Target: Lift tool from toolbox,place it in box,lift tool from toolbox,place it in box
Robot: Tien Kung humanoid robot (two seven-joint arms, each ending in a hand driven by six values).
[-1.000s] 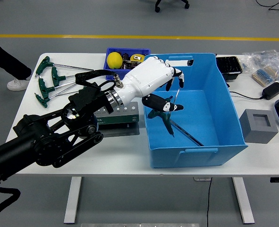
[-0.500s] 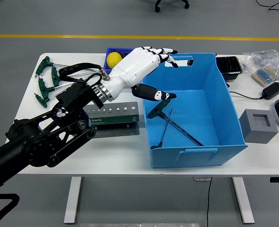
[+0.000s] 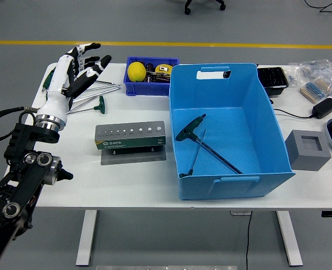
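Only one text can be read with some confidence: the green band along the near face of the grey tool holder carries the brand "SATA" in white letters, at the left end of the band. Some smaller print stands beside it on the same band, but it is too small to read.

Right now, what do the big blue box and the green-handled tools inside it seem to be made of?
The box looks like moulded plastic: uniform matte blue, rounded rim, handle slots cut into its walls. The tools seem to have dark green plastic or rubbery T-handles and thin metal shafts, judging by the shafts' slim dark-grey look; the exact metal and finish cannot be told from here.
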